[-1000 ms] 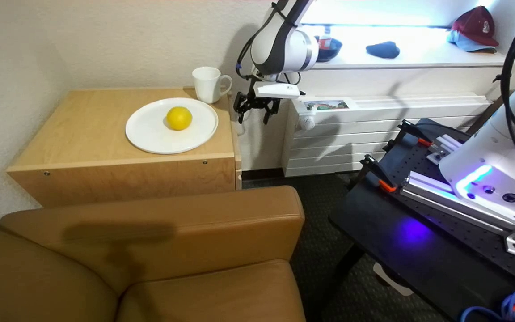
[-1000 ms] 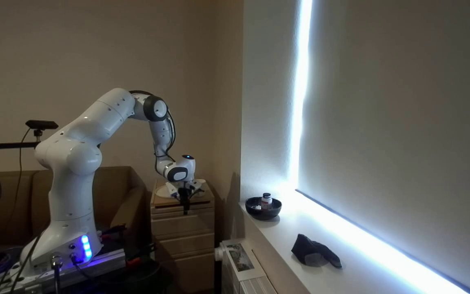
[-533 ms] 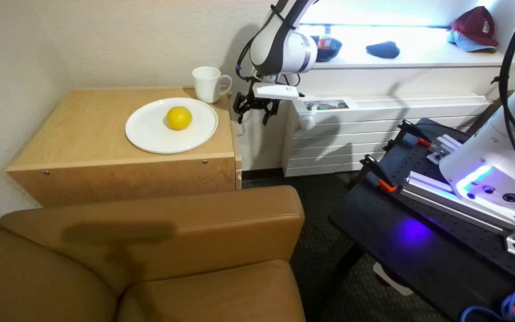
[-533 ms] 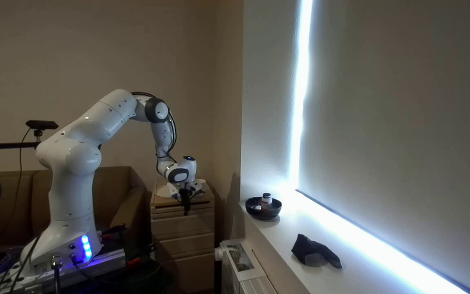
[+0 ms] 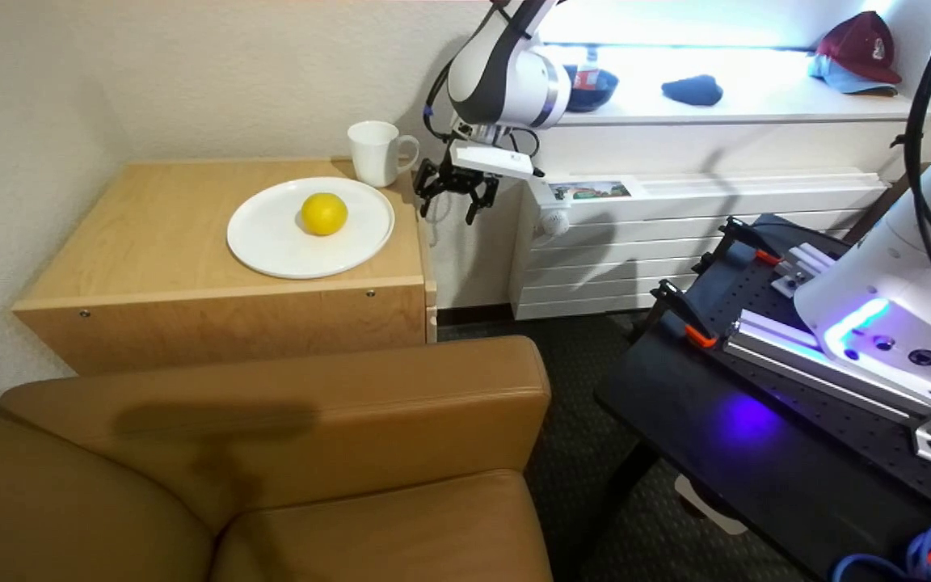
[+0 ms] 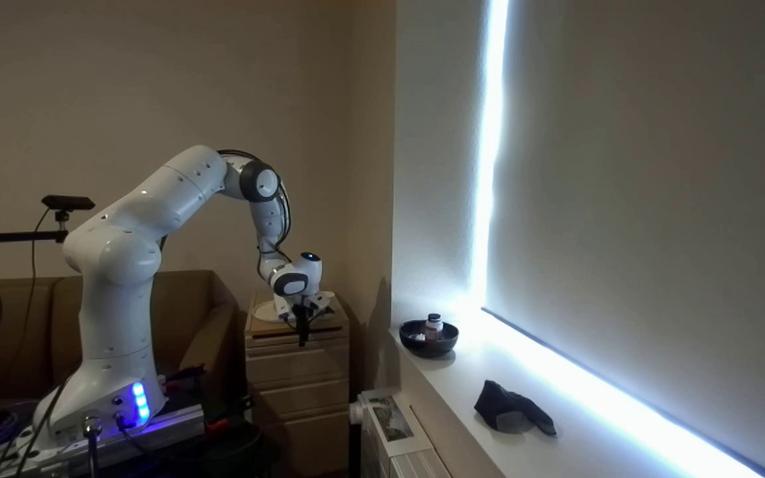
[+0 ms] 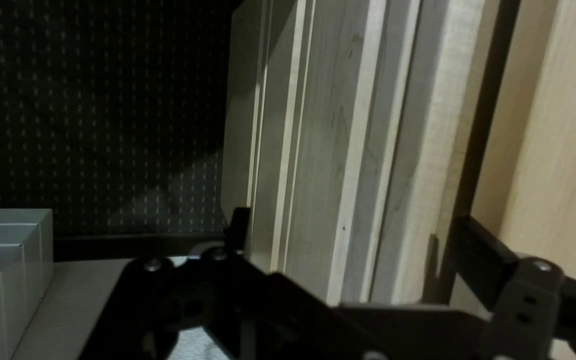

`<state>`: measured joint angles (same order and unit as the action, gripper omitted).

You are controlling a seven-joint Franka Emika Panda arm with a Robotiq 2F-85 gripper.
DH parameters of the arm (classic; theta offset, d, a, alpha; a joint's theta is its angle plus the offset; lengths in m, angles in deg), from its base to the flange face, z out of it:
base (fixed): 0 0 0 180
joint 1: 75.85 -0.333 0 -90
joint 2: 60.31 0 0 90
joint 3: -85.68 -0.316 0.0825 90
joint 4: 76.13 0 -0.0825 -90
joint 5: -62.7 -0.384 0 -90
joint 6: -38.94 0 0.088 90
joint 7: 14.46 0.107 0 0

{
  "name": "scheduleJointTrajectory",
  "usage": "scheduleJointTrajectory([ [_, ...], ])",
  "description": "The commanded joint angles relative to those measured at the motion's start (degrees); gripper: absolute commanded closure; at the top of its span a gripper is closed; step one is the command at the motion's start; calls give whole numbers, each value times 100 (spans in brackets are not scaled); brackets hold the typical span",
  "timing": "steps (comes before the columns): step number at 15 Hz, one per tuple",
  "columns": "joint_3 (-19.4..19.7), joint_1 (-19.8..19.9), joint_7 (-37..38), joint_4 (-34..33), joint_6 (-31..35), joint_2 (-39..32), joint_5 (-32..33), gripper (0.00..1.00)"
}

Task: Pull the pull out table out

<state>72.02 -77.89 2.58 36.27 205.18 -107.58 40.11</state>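
Observation:
The pull out table (image 7: 450, 115) appears as a pale wood strip at the cabinet's front, just below a dark gap under the cabinet top; most of the board is hidden inside. In an exterior view its front edge (image 6: 266, 341) shows as a thin pale line above the drawers. My gripper (image 7: 353, 225) is open and empty, in front of the cabinet's front face. In the wrist view the right finger overlaps the dark gap; I cannot tell if it touches. The left finger is beside the drawer fronts. In an exterior view the gripper (image 5: 447, 215) hangs just off the cabinet's front edge.
The cabinet top (image 5: 183, 218) bears a white plate (image 5: 271, 242) with a yellow ball (image 5: 324, 213) and a white mug (image 5: 372, 152). A radiator (image 5: 595, 250) and windowsill (image 6: 462, 378) are nearby. A brown sofa (image 5: 312, 388) stands against the cabinet's side.
My gripper has moved slightly closer to the cabinet's front, tilting slightly. It stays open. The cabinet and the things on it have not moved.

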Motion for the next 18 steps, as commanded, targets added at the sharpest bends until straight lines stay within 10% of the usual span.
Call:
scheduleJointTrajectory([
  [1, -17, 14, -29, -98, -65, -63, -81, 0],
  [12, -625, 693, -501, -730, -162, -934, -345, 0],
  [18, 188, -23, -159, -517, -18, -719, -40, 0],
])
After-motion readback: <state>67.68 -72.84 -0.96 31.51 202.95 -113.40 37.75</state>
